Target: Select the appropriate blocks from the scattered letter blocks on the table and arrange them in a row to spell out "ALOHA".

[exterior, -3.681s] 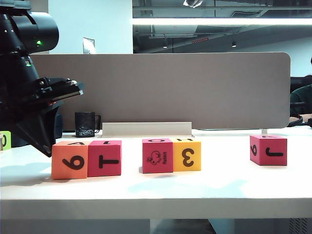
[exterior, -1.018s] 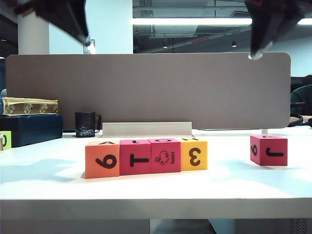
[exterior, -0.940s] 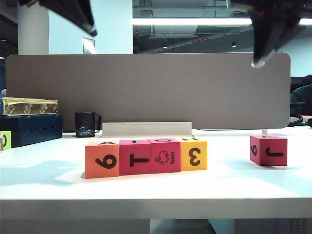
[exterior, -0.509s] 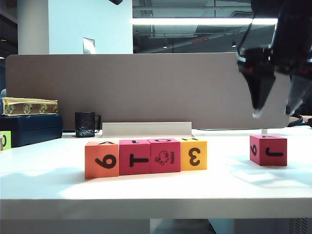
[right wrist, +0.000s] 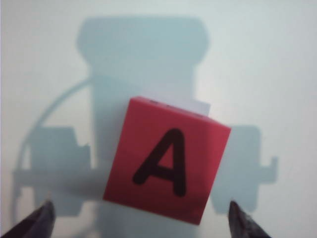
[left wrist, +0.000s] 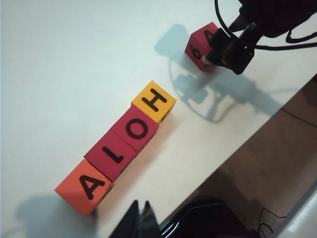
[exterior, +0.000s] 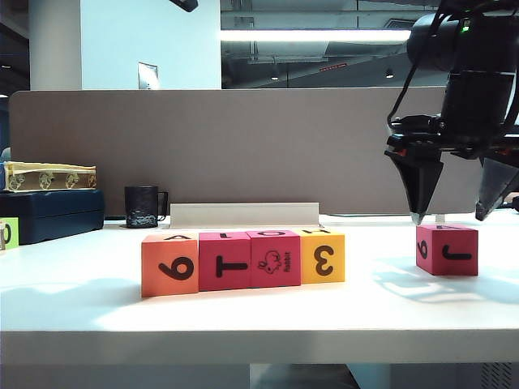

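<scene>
Four of the appropriate blocks stand touching in a row on the table (exterior: 259, 312): orange (exterior: 169, 266), pink-red T (exterior: 225, 261), pink-red rabbit (exterior: 276, 258), yellow (exterior: 323, 256). From above, in the left wrist view, their tops read A (left wrist: 84, 187), L (left wrist: 111, 154), O (left wrist: 134, 129), H (left wrist: 154, 101). A fifth pink-red block (exterior: 447, 250), with A on top (right wrist: 168, 158), sits apart to the right. My right gripper (exterior: 448, 215) hangs open just above it, one finger over each side (right wrist: 139, 206). My left gripper (left wrist: 140, 204) is shut and empty, high above the row's orange end.
A grey-brown divider panel (exterior: 243, 146) closes off the back of the table. In front of it stand a black mug (exterior: 143, 207) and a long white box (exterior: 243, 215). A dark box (exterior: 49, 212) and a lime-green cube (exterior: 6, 233) sit at the far left.
The two pairs of blocks were pushed into one row. My right gripper came down over the lone pink-red block and opened. The left arm rose almost out of the exterior view.
</scene>
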Motion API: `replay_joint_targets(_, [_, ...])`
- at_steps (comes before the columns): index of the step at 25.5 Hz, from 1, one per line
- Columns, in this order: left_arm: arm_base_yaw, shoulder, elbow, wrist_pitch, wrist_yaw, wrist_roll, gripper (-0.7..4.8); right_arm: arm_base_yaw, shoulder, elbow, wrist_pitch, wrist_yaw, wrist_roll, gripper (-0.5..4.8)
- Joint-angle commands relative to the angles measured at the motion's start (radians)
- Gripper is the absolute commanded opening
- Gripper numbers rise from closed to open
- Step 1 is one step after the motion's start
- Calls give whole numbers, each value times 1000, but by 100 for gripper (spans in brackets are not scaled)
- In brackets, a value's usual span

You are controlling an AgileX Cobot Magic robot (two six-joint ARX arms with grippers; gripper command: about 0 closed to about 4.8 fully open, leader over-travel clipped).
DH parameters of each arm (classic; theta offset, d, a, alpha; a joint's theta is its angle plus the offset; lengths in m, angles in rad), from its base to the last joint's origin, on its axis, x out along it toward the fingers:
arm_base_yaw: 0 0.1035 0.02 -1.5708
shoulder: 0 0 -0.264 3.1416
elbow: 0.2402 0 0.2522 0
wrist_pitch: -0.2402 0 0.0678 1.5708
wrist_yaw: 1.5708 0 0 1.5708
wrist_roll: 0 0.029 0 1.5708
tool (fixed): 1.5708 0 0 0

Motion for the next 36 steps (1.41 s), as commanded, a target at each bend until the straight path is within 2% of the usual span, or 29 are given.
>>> replay_joint_targets(1, [-2, -7, 2, 1, 1, 0, -6, -16, -1, 4, 41, 1, 4, 440])
replay_joint_targets(15, [-1, -11, 2, 8, 0, 1, -6, -30, 61, 4, 43, -11, 11, 432])
replay_joint_targets(16, [-1, -11, 2, 8, 0, 1, -6, -30, 63, 3, 43, -11, 11, 410])
replay_joint_targets(19, [-1, -11, 2, 8, 0, 1, -6, -29, 64, 3, 46, -11, 11, 289])
replay_joint_targets(21, [-1, -11, 2, 8, 0, 1, -6, -29, 64, 3, 47, -11, 11, 246])
replay_joint_targets(25, [-1, -11, 2, 8, 0, 1, -6, -29, 64, 3, 41, -37, 11, 246])
replay_joint_targets(30, [-1, -11, 2, 9, 0, 1, -6, -22, 64, 3, 37, -216, 11, 247])
replay_joint_targets(36, [-1, -11, 2, 10, 0, 1, -6, 15, 64, 3, 31, -247, 11, 247])
